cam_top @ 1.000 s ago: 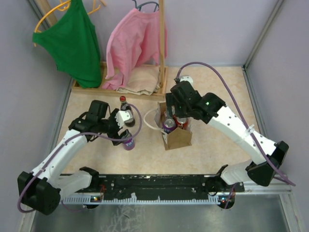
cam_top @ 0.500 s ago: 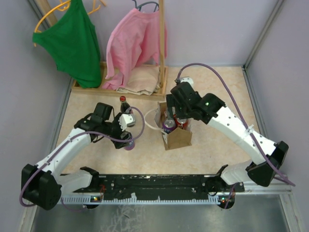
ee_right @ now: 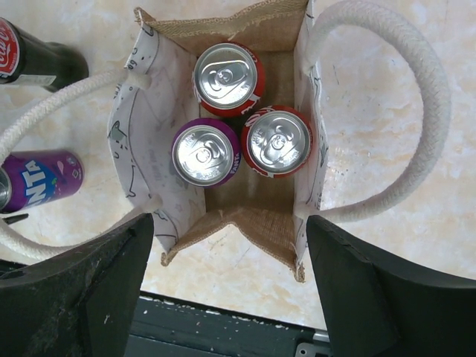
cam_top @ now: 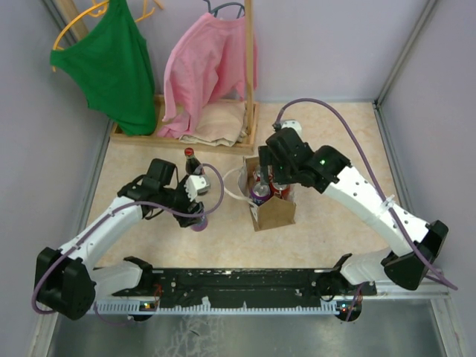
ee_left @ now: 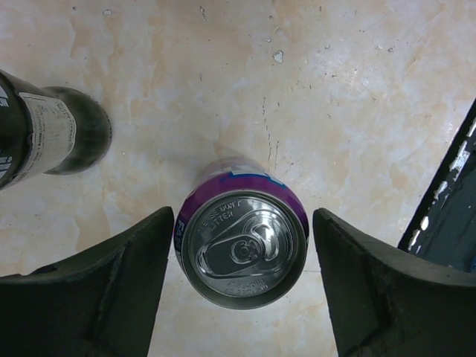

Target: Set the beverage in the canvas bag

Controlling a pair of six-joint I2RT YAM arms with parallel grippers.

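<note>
Lab cell: panel walls [cam_top: 335, 52], clothes rack [cam_top: 250, 74]

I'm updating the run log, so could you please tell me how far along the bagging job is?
Done: three cans stand in the canvas bag. In hand: the left gripper straddles a purple can on the table, jaws open, not yet gripping. Left: grasp it, carry it over and drop it in. A dark bottle also stands outside the bag.

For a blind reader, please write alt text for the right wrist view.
From above, the canvas bag holds three upright cans: a purple can and two red cans. The open right end effector frames it; a Fanta can and a cola bottle sit outside, at left.
</note>
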